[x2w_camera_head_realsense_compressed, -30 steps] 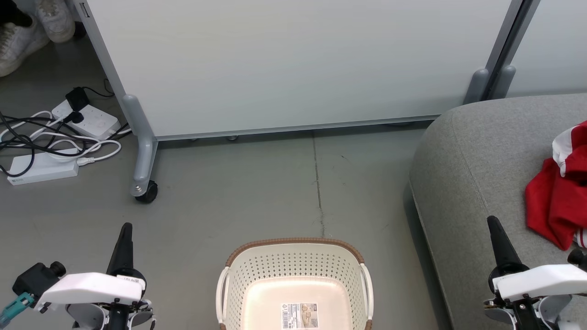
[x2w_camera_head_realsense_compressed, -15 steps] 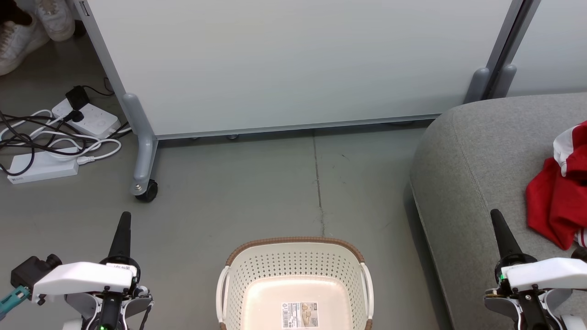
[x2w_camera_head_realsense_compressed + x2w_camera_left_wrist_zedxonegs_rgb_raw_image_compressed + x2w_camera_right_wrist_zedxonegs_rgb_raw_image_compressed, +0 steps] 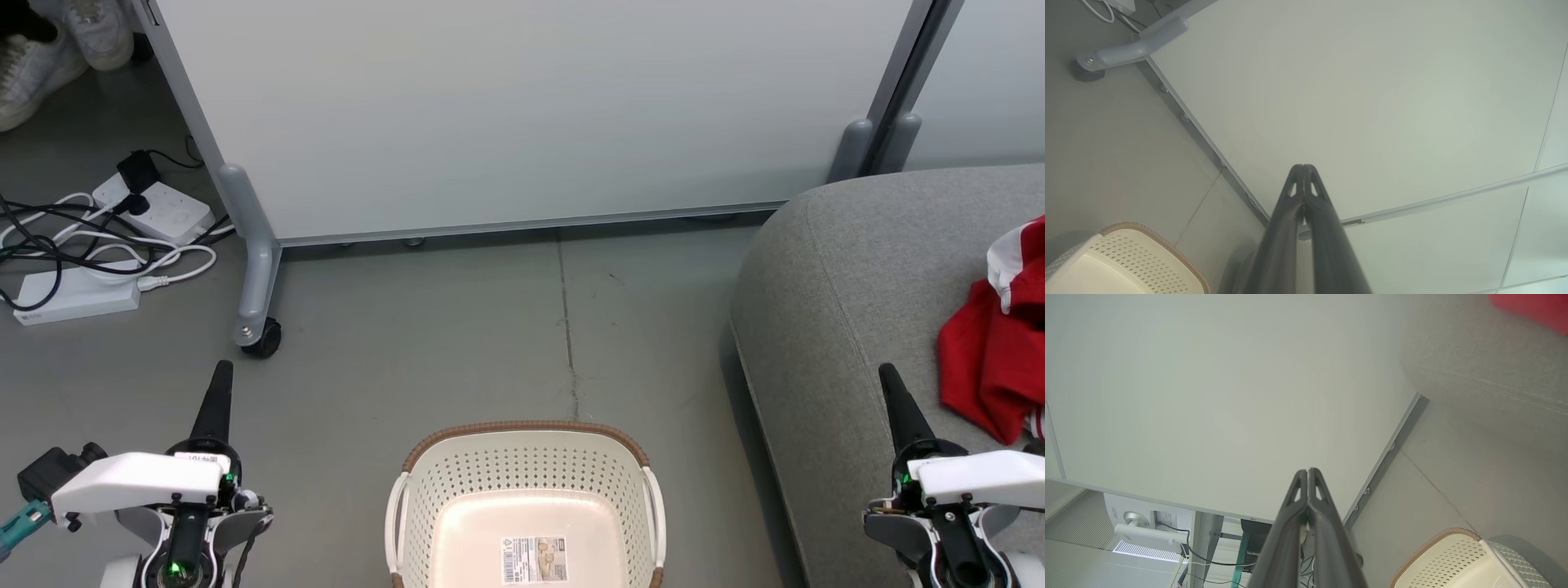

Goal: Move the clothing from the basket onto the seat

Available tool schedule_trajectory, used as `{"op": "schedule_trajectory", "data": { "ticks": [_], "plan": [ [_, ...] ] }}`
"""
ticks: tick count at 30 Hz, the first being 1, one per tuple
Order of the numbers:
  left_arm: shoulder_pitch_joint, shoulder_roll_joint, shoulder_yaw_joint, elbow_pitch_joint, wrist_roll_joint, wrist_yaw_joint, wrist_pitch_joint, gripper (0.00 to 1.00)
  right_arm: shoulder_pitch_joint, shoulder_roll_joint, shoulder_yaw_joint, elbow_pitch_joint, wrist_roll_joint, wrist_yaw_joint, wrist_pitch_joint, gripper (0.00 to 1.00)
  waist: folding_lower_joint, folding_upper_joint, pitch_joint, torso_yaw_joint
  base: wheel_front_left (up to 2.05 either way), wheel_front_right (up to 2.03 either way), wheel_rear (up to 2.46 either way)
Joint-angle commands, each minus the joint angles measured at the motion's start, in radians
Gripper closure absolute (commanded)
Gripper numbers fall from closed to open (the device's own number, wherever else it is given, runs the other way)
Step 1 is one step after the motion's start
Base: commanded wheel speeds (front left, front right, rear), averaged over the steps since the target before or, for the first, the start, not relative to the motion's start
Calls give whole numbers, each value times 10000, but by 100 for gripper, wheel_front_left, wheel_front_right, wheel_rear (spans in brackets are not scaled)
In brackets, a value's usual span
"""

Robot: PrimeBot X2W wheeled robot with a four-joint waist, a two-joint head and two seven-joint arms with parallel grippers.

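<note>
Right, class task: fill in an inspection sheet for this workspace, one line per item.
Surface: grey floor, thin crack ahead of the basket.
Job's things: basket's visible part holds no garments; red clothing lies on the grey sofa.
Clutter: white shoes, far left.
Tools: left tool and right tool shut, holding nothing.
Cables: tangled cables and two power strips, left floor.
Surroundings: wheeled partition panel behind.

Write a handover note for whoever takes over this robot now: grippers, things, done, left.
Left gripper: shut, holding nothing, left of the basket.
Right gripper: shut, holding nothing, near the seat's edge.
Red clothing lies on the seat, partly cut off by the frame. No clothing in the basket's visible part, just a barcode label.
Done: likely the move. Left: check the basket's near end, out of frame.
</note>
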Motion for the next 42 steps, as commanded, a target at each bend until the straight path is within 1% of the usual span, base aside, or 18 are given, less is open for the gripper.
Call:
{"op": "schedule_trajectory", "data": {
  "ticks": [1,22,39,42],
  "plan": [
    [-317,52,79,-11,-182,-84,65,100,-205,-53,-59,3,201,18,43,100,0,0,2,1,0,0,0],
    [-824,-51,339,321,-1773,-263,608,100,-580,-50,-187,430,1926,20,82,100,0,0,50,17,0,0,0],
    [-1123,-112,507,534,-2761,-362,945,100,-796,-47,-274,710,3008,21,107,100,0,0,85,30,0,0,0],
    [-1156,-115,511,540,-2815,-359,985,100,-810,-47,-280,722,3055,21,109,100,0,0,89,31,0,0,0]
  ]
}}
